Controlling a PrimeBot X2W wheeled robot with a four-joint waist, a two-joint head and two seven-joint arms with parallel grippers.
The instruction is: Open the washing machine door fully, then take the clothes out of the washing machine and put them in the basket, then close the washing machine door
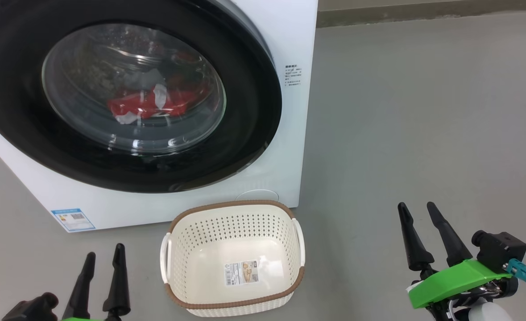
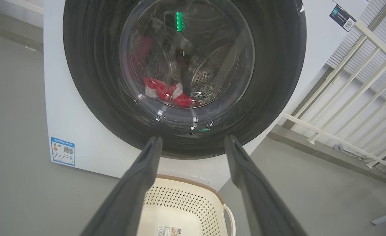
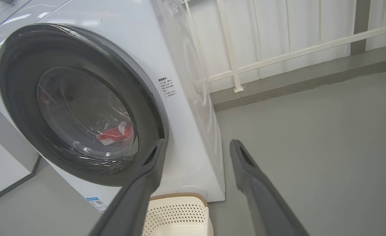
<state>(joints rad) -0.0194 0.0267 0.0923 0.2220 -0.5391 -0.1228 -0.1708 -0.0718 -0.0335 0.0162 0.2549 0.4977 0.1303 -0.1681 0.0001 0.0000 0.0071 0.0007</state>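
Observation:
The white washing machine (image 1: 289,133) stands ahead with its round black-rimmed door (image 1: 245,147) shut against the front. Through the glass I see red clothes (image 1: 147,104) with white trim lying in the drum; the clothes (image 2: 166,91) and the door (image 2: 91,82) also appear in the left wrist view, and the clothes (image 3: 117,135) in the right wrist view. A cream basket (image 1: 234,258) with a brown rim sits on the floor before the machine, holding nothing but a label. My left gripper (image 1: 103,253) is open left of the basket. My right gripper (image 1: 416,210) is open to its right. Both are apart from everything.
Grey floor (image 1: 423,111) spreads wide to the right of the machine. A pale railing (image 3: 278,52) on a low kerb runs behind and beside the machine. A blue label (image 1: 73,218) marks the machine's lower left corner.

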